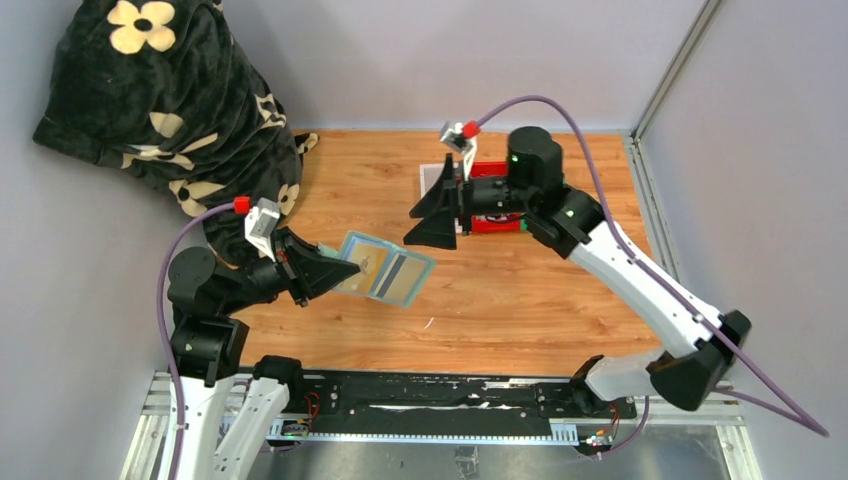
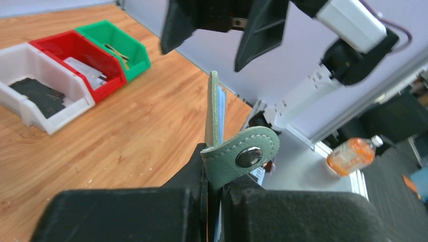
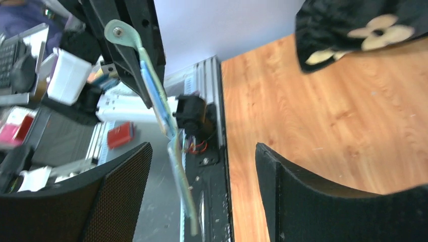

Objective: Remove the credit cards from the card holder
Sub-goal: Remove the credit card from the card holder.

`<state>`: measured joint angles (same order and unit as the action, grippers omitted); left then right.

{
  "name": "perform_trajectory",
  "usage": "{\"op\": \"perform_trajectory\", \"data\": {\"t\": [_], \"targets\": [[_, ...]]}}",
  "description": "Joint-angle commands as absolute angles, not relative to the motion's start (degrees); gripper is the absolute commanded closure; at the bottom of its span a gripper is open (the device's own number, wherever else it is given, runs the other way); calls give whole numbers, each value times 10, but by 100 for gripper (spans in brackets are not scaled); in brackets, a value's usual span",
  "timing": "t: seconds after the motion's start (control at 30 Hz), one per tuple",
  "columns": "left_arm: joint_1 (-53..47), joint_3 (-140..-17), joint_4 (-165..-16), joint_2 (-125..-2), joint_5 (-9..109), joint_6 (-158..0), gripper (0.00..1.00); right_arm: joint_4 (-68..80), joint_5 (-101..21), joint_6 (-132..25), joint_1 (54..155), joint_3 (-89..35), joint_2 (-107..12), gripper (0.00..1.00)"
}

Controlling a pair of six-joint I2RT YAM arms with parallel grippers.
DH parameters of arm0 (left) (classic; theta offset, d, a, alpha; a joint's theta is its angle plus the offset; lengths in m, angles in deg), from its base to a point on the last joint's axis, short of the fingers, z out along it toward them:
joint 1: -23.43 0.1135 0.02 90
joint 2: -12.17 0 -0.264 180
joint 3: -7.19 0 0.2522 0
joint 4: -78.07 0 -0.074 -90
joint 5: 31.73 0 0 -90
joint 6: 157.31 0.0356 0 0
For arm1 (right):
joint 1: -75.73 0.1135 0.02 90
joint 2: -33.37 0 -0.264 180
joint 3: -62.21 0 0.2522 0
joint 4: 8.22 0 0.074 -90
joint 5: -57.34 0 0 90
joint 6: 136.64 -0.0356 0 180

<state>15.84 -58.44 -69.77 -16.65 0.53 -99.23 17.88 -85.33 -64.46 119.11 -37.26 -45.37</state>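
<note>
The sage-green card holder point(image 1: 385, 268) hangs open in the air over the table's near left part. My left gripper point(image 1: 335, 270) is shut on its left edge, beside the snap tab point(image 2: 247, 154). Two credit cards sit in its pockets: a tan-gold one point(image 1: 366, 262) and one with a dark stripe point(image 1: 401, 273). In the left wrist view the card holder point(image 2: 214, 111) stands edge-on above my left gripper point(image 2: 214, 196). My right gripper point(image 1: 432, 215) is open just above the holder's free right end. In the right wrist view that blurred end point(image 3: 184, 191) shows between the wide-apart fingers of my right gripper point(image 3: 202, 191), touching neither.
A black blanket with pale flowers point(image 1: 170, 100) lies heaped at the back left. White point(image 2: 35, 98), red point(image 2: 81, 65) and green point(image 2: 113, 45) bins stand in a row at the back, mostly hidden behind the right arm from above. Grey walls close in the table.
</note>
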Motion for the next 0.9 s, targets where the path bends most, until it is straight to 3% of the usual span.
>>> {"op": "perform_trajectory", "data": {"t": [0.0, 0.2, 0.37, 0.87], "targets": [[157, -572, -765, -155, 91, -1067, 100, 50, -777, -699, 1170, -319, -372, 21], [157, -561, -780, -150, 151, -1097, 100, -3, -812, -760, 1178, -288, -346, 20], [157, -556, -785, -153, 163, -1114, 100, 7, -788, -767, 1222, -263, -352, 34], [157, -546, -822, -154, 140, -1161, 100, -104, -785, -856, 1270, -202, -419, 36]]}}
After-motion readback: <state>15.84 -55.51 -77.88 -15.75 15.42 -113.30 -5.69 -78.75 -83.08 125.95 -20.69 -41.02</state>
